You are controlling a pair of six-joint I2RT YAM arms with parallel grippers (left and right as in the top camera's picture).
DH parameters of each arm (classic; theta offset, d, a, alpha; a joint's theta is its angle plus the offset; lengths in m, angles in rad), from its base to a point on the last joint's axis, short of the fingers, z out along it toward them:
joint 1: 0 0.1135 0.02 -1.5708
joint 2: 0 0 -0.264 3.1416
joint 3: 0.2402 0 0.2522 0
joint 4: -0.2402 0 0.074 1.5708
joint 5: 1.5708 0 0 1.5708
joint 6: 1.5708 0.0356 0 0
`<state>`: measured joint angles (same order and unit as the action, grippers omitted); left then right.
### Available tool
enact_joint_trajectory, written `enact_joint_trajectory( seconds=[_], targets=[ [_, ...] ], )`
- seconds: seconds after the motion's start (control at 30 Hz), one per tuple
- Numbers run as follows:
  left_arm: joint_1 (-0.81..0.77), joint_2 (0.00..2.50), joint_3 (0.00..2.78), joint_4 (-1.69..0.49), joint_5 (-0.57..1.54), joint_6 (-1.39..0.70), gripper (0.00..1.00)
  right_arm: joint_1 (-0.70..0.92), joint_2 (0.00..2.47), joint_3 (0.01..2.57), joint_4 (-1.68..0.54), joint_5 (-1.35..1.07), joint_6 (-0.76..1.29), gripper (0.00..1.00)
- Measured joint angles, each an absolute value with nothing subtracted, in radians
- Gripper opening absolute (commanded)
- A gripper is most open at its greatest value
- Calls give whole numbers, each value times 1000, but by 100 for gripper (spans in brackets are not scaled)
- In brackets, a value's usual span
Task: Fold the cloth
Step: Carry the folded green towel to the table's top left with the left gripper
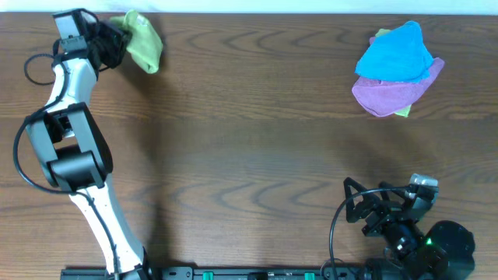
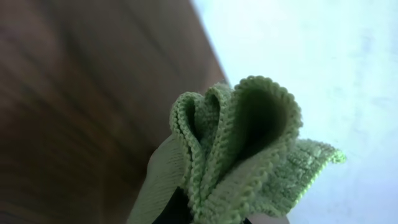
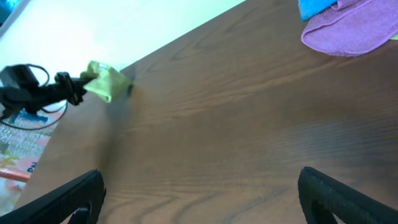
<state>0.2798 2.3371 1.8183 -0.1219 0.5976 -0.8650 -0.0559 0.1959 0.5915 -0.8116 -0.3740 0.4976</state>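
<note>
Table (image 1: pixel 249 148) lies open between cloth (image 1: pixel 144 40) far-left and blue cloth (image 1: pixel 394 53), purple cloth (image 1: pixel 389 95) far-right.

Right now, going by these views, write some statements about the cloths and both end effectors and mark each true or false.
1. The left end effector is shut on the green cloth. True.
2. The green cloth lies spread out flat. False: it is bunched up in the grip.
3. The blue cloth lies on top of the purple cloth. True.
4. The right end effector holds the purple cloth. False: it is open, empty and apart from it.
</note>
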Motion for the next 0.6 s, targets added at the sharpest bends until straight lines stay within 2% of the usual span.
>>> enact_joint_trajectory(
  seconds=[0.33,0.4,0.43,0.47,0.53,0.6],
  targets=[
    [326,2390,1826,-221,598,-857,6,-56,196,591,-812,-374,498,99],
    [329,2400,1828,-242,598,-838,17,-56,196,591,-812,-374,498,98],
    [331,2405,1828,-255,597,-833,25,-56,196,591,-812,-374,498,99],
    [331,2411,1828,-266,595,-817,40,-56,196,591,-812,-374,498,99],
    [331,2418,1828,-275,595,-787,63,-56,196,591,-812,-374,498,99],
    [333,2419,1831,-279,602,-768,77,-56,196,591,-812,-374,498,99]
  ],
)
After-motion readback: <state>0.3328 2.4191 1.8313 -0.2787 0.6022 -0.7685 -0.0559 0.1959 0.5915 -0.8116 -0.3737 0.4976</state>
